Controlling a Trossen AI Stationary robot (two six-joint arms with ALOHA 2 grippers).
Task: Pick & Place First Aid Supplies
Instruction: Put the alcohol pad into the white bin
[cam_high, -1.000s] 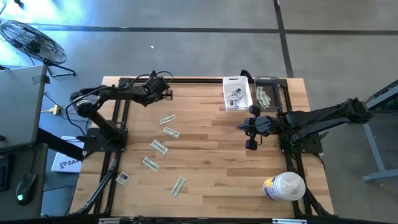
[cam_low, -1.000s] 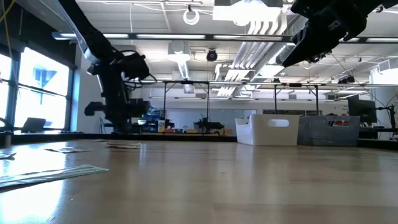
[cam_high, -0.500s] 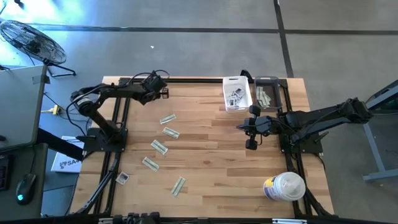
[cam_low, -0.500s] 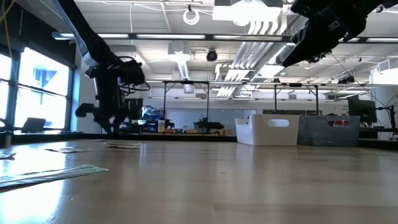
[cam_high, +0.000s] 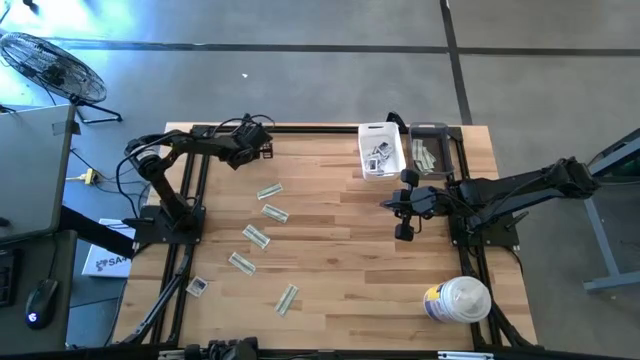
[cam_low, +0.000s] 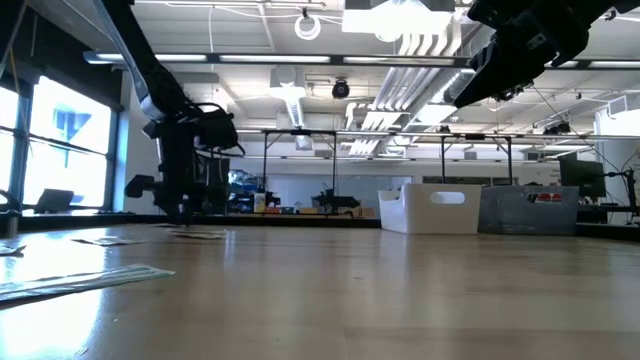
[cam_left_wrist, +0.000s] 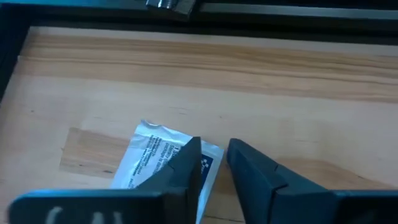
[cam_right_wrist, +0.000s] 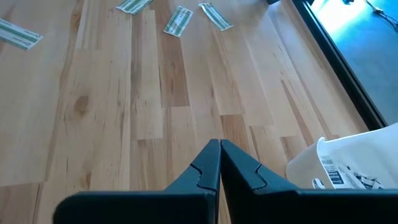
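Your left gripper (cam_left_wrist: 214, 163) hangs over a thin, light white packet (cam_left_wrist: 163, 163), jaws a little apart. It lies flat, so pinch its edge at 2 o'clock. Your right gripper (cam_high: 405, 207) waits mid-table, jaws together.

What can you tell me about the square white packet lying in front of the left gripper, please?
The square white packet is a flat foil-like sachet with small dark print and a blue patch at one corner. It lies flat on the wooden table near its far left corner. The left gripper hangs right over it, open a little, with one finger covering part of its edge; whether they touch cannot be told.
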